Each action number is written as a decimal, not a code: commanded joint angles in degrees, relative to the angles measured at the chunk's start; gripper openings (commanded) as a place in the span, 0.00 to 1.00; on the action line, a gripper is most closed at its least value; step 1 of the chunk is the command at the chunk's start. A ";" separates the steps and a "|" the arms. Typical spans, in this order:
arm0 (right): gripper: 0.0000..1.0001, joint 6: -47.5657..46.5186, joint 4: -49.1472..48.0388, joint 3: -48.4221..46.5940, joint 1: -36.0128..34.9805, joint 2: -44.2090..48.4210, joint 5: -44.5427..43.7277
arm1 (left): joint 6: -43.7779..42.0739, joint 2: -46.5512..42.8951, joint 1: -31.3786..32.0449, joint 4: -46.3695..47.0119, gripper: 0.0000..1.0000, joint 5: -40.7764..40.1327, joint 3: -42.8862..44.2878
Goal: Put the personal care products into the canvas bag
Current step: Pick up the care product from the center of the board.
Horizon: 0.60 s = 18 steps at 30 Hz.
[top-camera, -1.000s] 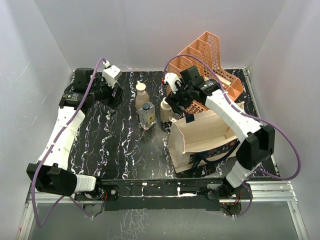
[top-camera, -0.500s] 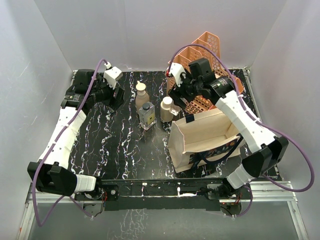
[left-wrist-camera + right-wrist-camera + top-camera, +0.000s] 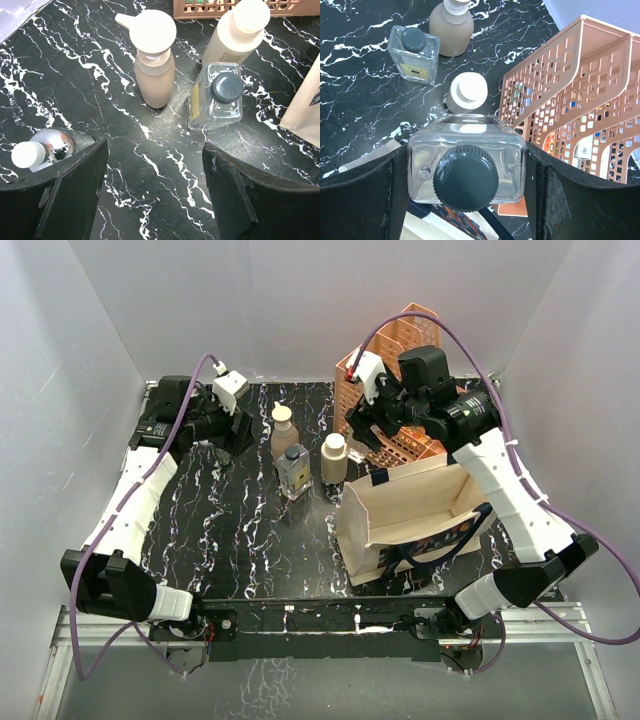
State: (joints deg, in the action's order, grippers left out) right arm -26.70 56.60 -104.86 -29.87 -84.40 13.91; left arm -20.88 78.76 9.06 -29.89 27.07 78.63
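1. The beige canvas bag with navy handles [image 3: 420, 502] stood upright on the near right of the black white-veined marble table [image 3: 230, 530], its mouth open to the top camera and its pale inner walls in view
2. A peach plastic mesh file organizer [image 3: 412, 325] stood just behind the bag at the far edge; what its slots held could not be made out
3. One square clear glass bottle with a dark ribbed cap [image 3: 466, 150] was off the table, upright, clamped by its two flat sides between the right gripper [image 3: 466, 187] fingers [image 3: 360, 200], which stood wide to span it; part of the bag's navy handle and print showed beneath it, and the organizer was just beside it
4. Three bottles stood upright in a close group left of the bag: a tan bottle with a cream pump cap [image 3: 155, 75], a cream bottle with a white cap [image 3: 235, 35] and a second square clear glass bottle with a dark cap [image 3: 217, 97]
5. A silver metallic bottle with a white cap [image 3: 50, 147] sat just outside the left gripper's own left finger, partly hidden by it
6. The left gripper [image 3: 155, 195] was spread wide with only bare table between its fingers; its arm ran up the left side to the far-left corner, and the wrist faced the bottle group
7. The right arm rose from the near right, bent at the elbow, and reached over the bag to its far side
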 commanded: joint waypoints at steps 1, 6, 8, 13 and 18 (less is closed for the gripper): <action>0.08 0.06 -7.88 -4.56 0.25 4.29 0.73 | 0.41 -0.63 -0.19 1.08 0.74 3.11 -0.10; 0.08 0.28 -8.68 -3.89 0.25 2.81 1.40 | 0.84 -0.63 -0.18 1.71 0.74 3.83 -0.77; 0.08 0.62 -8.66 -3.86 0.25 1.97 2.74 | 0.96 -0.63 -0.18 1.94 0.74 4.12 -1.09; 0.08 1.54 -8.54 -3.35 -0.69 0.65 7.99 | 0.93 -0.80 -0.23 2.36 0.75 3.90 -1.92; 0.08 1.83 -8.44 -3.35 -4.17 -1.23 10.59 | 2.16 -0.93 -0.18 3.48 0.75 2.84 -2.80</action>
State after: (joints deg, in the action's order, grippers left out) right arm -25.36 57.01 -104.86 -31.29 -85.95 19.51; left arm -19.94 78.76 9.08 -28.23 29.19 76.73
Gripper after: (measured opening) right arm 0.776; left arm 0.745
